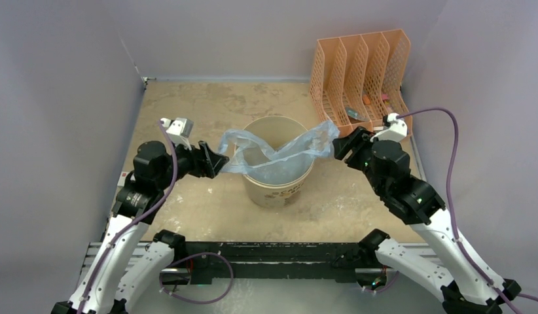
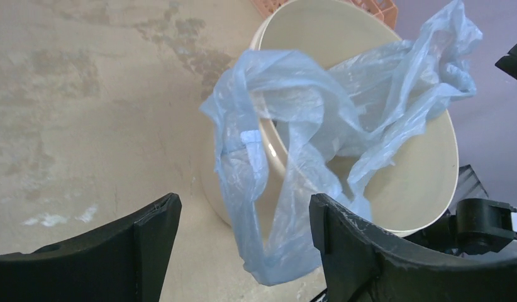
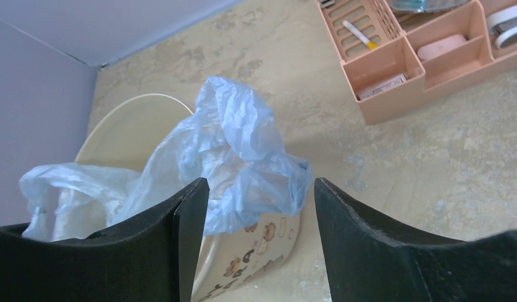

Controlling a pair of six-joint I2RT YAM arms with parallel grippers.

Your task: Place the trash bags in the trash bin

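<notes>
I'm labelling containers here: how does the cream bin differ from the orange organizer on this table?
The trash bin is round, cream and solid-walled; the organizer is boxy, orange and mesh-sided. The bin has one open well, with the blue bag draped across its rim; the organizer is split into several slots holding small items. Both stand upright on the table.

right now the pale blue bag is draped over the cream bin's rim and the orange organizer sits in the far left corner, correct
Not quite: the orange organizer stands in the far right corner, not the left, as the top external view shows. The pale blue bag is draped over the rim of the cream bin.
</notes>
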